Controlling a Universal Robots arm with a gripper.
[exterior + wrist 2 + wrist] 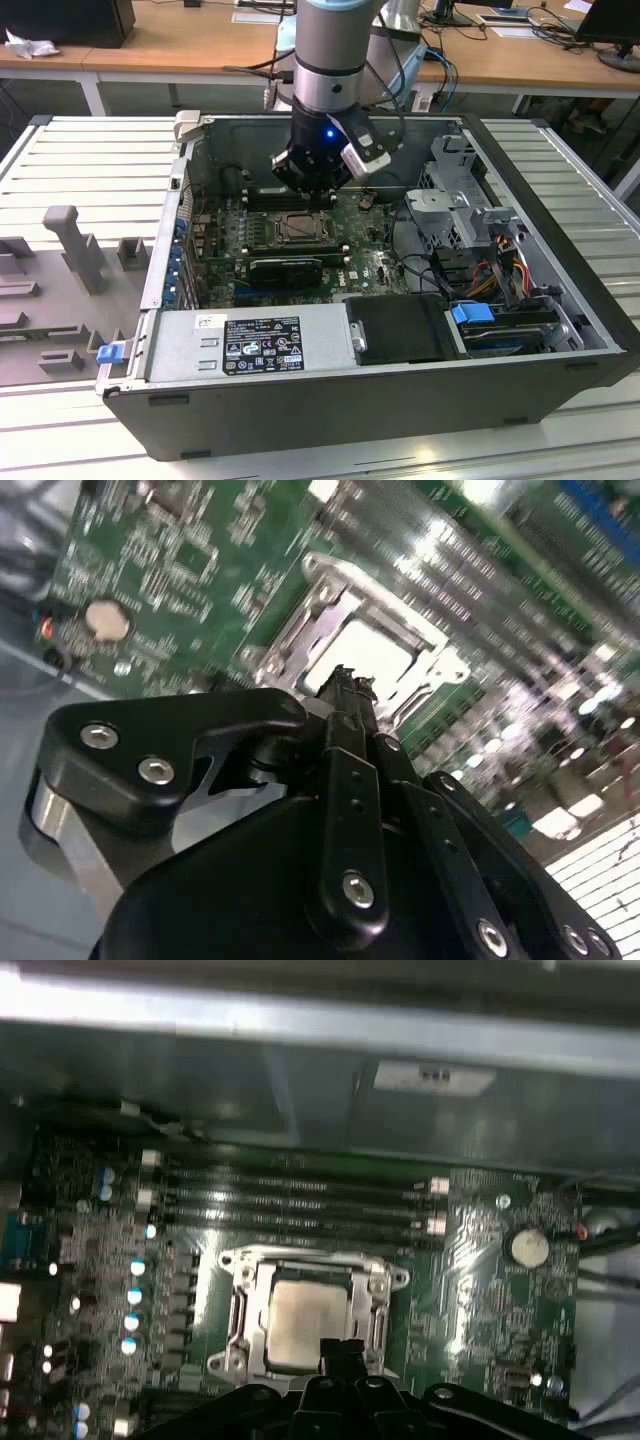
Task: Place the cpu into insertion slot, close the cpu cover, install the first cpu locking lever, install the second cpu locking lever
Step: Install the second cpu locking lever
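You have the gripper (312, 190) hanging inside the open computer case (560, 290), directly above the motherboard (365, 262) and just off the insertion slot (297, 228).

In both wrist views the cpu (305, 1322) already lies flat in the insertion slot (305, 1310), its pale metal face showing through the windowed middle of the cpu cover (240, 1305). The cover frame appears to lie down around the chip, so you can likely log placement as done and the cover as closed or nearly so; whether it is fully seated you cannot tell.

In the second wrist view the fingers (340, 705) look drawn together to a narrow tip with nothing between them, poised just over the near edge of the cpu cover (335, 605) and the cpu (372, 652). Contact with the frame cannot be confirmed.

The two locking levers are not clearly made out along the socket's sides, so note their state as unknown; judged from this, both lever steps remain open.

The memory slots (300, 1200) run beside the socket, untouched.
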